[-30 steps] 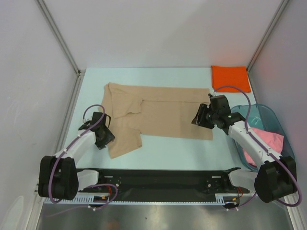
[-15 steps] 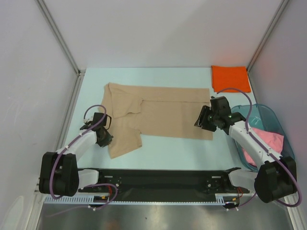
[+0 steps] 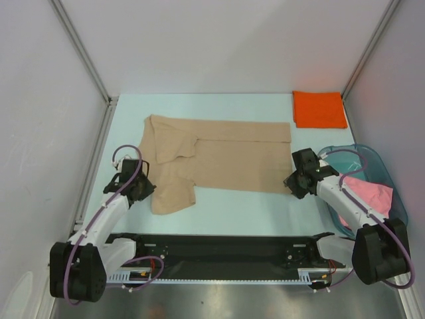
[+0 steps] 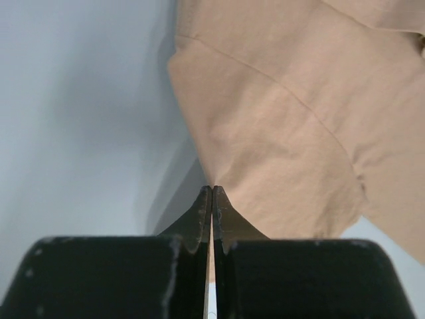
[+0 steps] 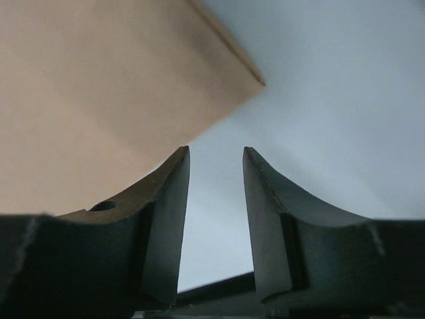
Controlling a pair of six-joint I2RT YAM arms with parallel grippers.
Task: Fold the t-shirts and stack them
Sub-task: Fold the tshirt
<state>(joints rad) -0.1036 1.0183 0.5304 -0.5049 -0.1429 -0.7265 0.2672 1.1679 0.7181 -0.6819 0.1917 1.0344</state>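
Fingers of my left gripper point(image 4: 211, 191) pressed together, pinching left edge of tan t-shirt point(image 3: 226, 156), which lies spread mid-table. My right gripper point(image 5: 216, 163) parted, beside its near-right corner. Orange t-shirt point(image 3: 319, 108) folded far right; pink t-shirt point(image 3: 369, 193) in teal tub point(image 3: 375, 156).

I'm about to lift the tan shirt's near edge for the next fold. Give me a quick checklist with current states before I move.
1. Is the left gripper holding the tan t-shirt? Ok, it seems. The fingers are shut and the cloth peaks at their tips.
2. Is the right gripper holding the shirt's corner? Not ok. The fingers are open with only table between them, and the corner lies just ahead.
3. Is the shirt lying flat? Not ok. Its left part is folded over itself.
4. Is the orange t-shirt out of the way? Ok. It lies folded at the far right corner.
5. Is the pink t-shirt out of the way? Ok. It sits in the teal tub.
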